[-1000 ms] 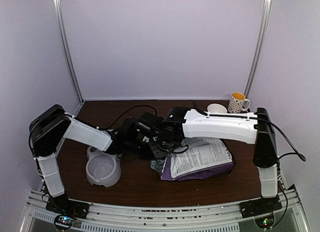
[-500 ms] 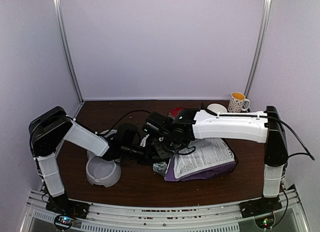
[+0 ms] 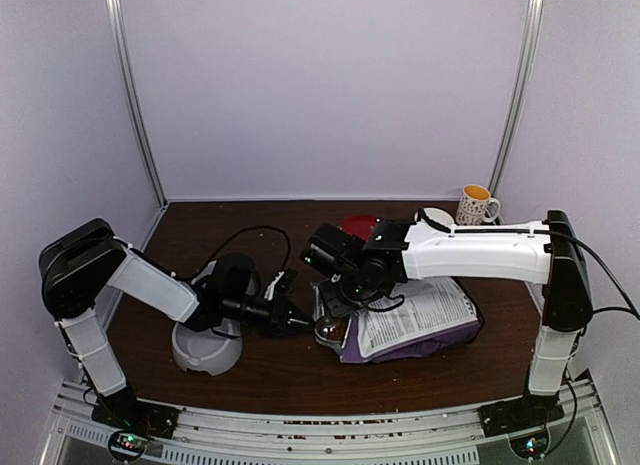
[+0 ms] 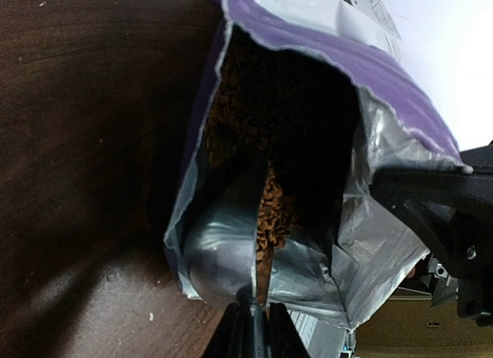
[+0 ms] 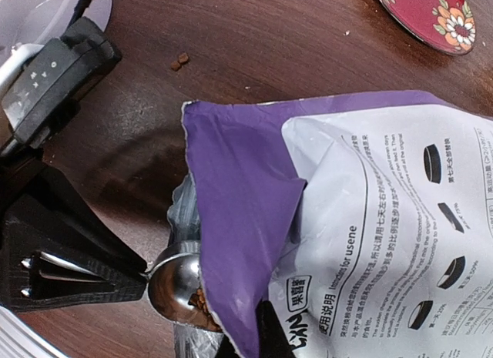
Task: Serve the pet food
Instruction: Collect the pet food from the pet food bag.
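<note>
The purple printed bag [image 3: 420, 320] lies on its side on the table, mouth toward the left. My right gripper [image 5: 258, 339] is shut on the bag's upper edge [image 5: 231, 219], holding the mouth open. My left gripper [image 4: 258, 327] is shut on the handle of a metal spoon [image 5: 176, 281]. The spoon's bowl [image 4: 219, 250] sits edge-on inside the bag's mouth with pet food [image 4: 271, 212] on it. More pet food [image 4: 246, 104] fills the bag deeper in. In the top view the left gripper [image 3: 290, 315] is just left of the bag's mouth.
A white pet bowl [image 3: 205, 345] stands at the left under the left forearm. A red flowered plate [image 3: 360, 225], a small white dish [image 3: 432, 217] and a mug [image 3: 476, 205] sit at the back. Two loose pellets [image 5: 179, 61] lie on the table.
The right arm has swung to the right, uncovering the red plate, and the bag shifted a little right with it. The left gripper moved a little to the left with the spoon to the bag's mouth.
</note>
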